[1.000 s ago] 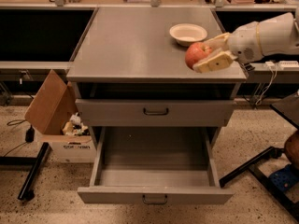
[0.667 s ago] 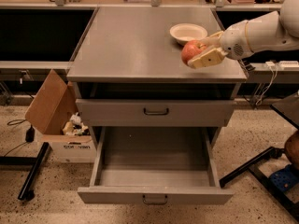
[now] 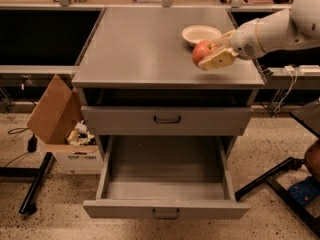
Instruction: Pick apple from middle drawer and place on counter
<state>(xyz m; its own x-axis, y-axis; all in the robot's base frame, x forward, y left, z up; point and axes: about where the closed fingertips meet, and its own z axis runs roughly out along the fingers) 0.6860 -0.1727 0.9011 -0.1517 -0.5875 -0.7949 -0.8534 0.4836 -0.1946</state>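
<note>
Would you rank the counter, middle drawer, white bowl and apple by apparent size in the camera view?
1. Counter and middle drawer: similar, drawer nearer, so unranked.
2. White bowl.
3. Apple, gripped by the hand over the counter, beside the bowl.

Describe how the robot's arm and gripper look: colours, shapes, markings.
The arm is a smooth, rounded white tube with a thin yellowish band near the wrist. The gripper, above the counter's right side and shut on the apple, has flat tan paddle-like fingers. No cables or markings show on it.
</note>
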